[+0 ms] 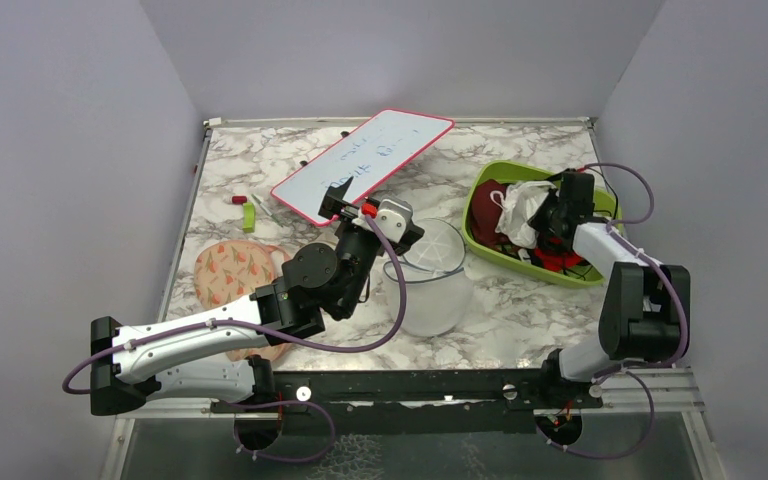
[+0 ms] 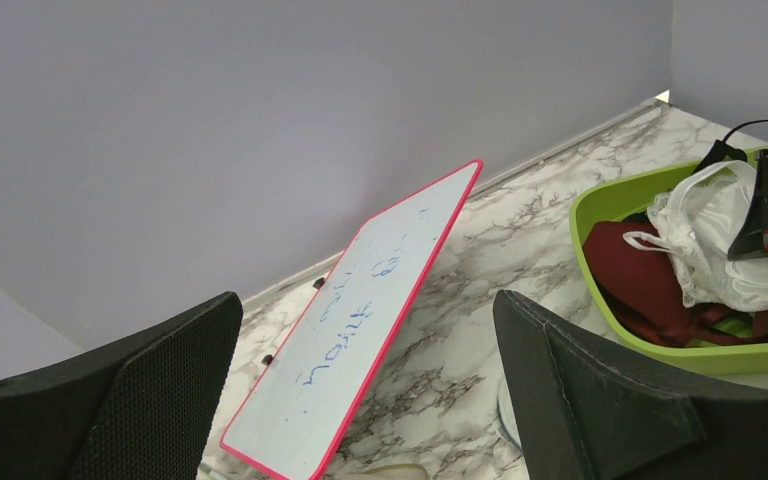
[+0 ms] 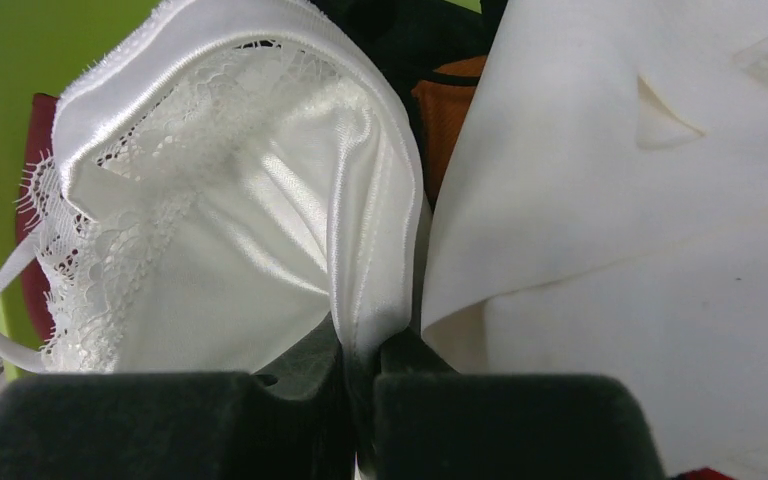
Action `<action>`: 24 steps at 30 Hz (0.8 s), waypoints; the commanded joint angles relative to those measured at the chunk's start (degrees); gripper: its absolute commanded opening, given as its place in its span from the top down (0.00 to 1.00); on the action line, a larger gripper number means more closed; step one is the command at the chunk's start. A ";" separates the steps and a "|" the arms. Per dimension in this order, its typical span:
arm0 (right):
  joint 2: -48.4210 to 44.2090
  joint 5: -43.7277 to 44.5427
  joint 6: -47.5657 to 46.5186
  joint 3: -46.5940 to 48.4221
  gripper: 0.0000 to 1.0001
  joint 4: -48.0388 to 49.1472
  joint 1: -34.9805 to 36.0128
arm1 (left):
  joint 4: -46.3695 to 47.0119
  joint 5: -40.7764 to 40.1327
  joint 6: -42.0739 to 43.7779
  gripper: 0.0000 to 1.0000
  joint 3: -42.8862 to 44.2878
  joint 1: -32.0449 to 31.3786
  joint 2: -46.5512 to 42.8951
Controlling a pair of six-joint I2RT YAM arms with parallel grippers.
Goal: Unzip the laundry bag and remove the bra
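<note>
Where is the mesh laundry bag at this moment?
In the top view, the laundry bag stands near the middle of the marble table, just left of the green bin and nearer to the arms than the whiteboard.

buries most of the bra (image 1: 484,205) under a white garment (image 1: 522,210) in the tray (image 1: 510,258). hides the tips of the right gripper (image 1: 555,218) among clothes from above. covers the left side of the bag (image 1: 440,290) and part of the floral pouch (image 1: 230,272) with the left arm (image 1: 310,285). crops the fingers (image 2: 160,400) of the left gripper (image 2: 368,300) at the bottom edge. blurs the whiteboard (image 1: 360,165) writing past reading. leaves a red bit (image 1: 238,199) and a green bit (image 1: 248,217) too small to name.
</note>
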 commanded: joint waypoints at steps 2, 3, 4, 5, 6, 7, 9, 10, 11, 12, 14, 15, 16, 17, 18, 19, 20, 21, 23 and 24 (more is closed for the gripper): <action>0.60 -1.76 0.30 -2.24 0.99 2.50 -0.48 | 0.45 0.71 0.02 0.08 0.85 0.04 -0.38; -0.05 -1.38 0.02 -2.29 0.99 2.30 -0.47 | 0.43 0.79 0.02 0.08 0.86 0.14 -0.38; -0.76 -1.09 -0.31 -2.20 0.99 1.88 -0.47 | 0.43 0.84 0.02 0.08 0.90 0.13 -0.29; -1.43 -1.03 -0.51 -2.08 0.97 1.55 -0.52 | 0.43 0.93 -0.03 0.08 0.87 0.12 -0.29; -2.25 -1.12 -0.78 -2.04 0.94 1.27 -0.48 | 0.35 0.97 -0.07 0.08 0.88 0.17 -0.25; -3.13 -1.29 -1.12 -2.13 0.91 0.99 -0.48 | 0.34 0.97 -0.07 0.08 0.89 0.15 -0.28; -4.92 -1.36 -1.55 -2.36 0.85 0.51 -0.47 | 0.39 0.90 -0.07 0.08 0.92 0.14 -0.20; -5.89 -1.22 -1.59 -2.40 0.84 0.16 -0.50 | 0.35 0.84 -0.07 0.08 0.87 0.15 -0.16; -6.97 -1.04 -1.84 -2.38 0.83 -0.16 -0.48 | 0.34 0.88 -0.07 0.08 0.86 0.17 -0.09; -8.13 -0.80 -1.96 -2.48 0.82 -0.40 -0.47 | 0.37 0.89 -0.14 0.08 0.82 0.15 -0.11; -10.51 -0.37 -2.19 -2.58 0.75 -0.83 -0.47 | 0.34 0.93 -0.16 0.08 0.86 0.17 -0.10; -11.61 -0.24 -2.23 -2.50 0.68 -1.13 -0.47 | 0.38 0.89 -0.11 0.08 0.88 0.14 -0.01; -12.83 0.04 -2.35 -2.29 0.61 -1.52 -0.47 | 0.38 0.95 -0.15 0.08 0.87 0.13 0.07; -14.06 0.24 -2.43 -2.23 0.53 -1.75 -0.47 | 0.39 0.97 -0.16 0.08 0.87 0.17 0.06; -15.26 0.56 -2.54 -2.20 0.47 -1.84 -0.47 | 0.31 0.97 -0.16 0.08 0.87 0.17 0.06; -16.51 0.99 -2.56 -2.18 0.42 -1.88 -0.47 | 0.26 0.97 -0.16 0.08 0.87 0.16 0.08; -17.76 1.51 -2.66 -2.21 0.38 -1.74 -0.47 | 0.27 0.97 -0.16 0.08 0.91 0.17 0.06; -18.91 1.88 -2.92 -2.15 0.36 -1.67 -0.47 | 0.26 0.89 -0.16 0.08 0.87 0.17 0.06; -20.99 1.88 -3.88 -1.79 0.33 -1.83 -0.47 | 0.27 0.89 -0.11 0.08 0.87 0.15 0.11; -22.07 1.72 -4.55 -1.50 0.32 -2.01 -0.47 | 0.26 0.89 -0.08 0.08 0.90 0.17 0.11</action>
